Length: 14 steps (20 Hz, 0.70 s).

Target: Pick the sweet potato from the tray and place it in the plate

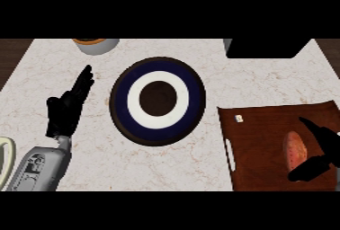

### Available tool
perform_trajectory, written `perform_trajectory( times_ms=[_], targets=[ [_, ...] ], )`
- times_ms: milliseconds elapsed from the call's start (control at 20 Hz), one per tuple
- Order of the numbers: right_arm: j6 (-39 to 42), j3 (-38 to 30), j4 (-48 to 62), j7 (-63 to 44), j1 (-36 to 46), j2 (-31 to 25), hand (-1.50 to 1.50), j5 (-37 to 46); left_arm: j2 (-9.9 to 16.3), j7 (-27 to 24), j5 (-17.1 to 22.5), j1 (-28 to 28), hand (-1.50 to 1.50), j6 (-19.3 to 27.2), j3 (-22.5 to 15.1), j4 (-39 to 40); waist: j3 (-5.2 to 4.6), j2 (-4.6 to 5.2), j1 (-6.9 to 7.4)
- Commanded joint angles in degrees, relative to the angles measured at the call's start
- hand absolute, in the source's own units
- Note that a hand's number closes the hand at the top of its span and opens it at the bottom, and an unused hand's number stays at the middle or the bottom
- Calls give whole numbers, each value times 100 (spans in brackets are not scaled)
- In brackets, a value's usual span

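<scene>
The sweet potato point(294, 149), an orange-brown oval, lies on the dark wooden tray point(266, 139) at the right of the counter. My right hand point(319, 150) is right beside it on its right, fingers straight above it and the thumb below it, not closed round it. The plate point(158, 100), dark blue with a white ring and a brown middle, sits at the counter's centre, left of the tray. My left hand point(68, 105) rests open at the left, fingers pointing up, apart from the plate.
A grey bowl with an orange inside point(96, 44) stands at the back left. A black box point(267, 47) sits at the back right. A pale rim point(6, 157) shows at the left edge. A small white tag point(239, 118) lies on the tray.
</scene>
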State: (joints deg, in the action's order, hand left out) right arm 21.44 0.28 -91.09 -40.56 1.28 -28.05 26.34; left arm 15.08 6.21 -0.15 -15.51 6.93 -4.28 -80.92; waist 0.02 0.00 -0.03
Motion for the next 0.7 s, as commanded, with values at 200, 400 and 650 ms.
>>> perform_trajectory(
  times_ms=[200, 400, 650],
  targets=[
    [-164, 16, 711, 324, 262, 499, -150, 606, -133, 1, -141, -114, 0, -242, 287, 47, -1, 2, 7],
    [-552, 27, -113, 625, -398, 488, 150, 946, -180, -97, -287, 447, 0, -191, 215, -348, -2, -8, -7],
    [-491, -280, 823, 1071, 322, 441, 150, 1179, -255, -235, -320, -128, 0, -451, 481, 369, -2, 2, -5]
  ],
)
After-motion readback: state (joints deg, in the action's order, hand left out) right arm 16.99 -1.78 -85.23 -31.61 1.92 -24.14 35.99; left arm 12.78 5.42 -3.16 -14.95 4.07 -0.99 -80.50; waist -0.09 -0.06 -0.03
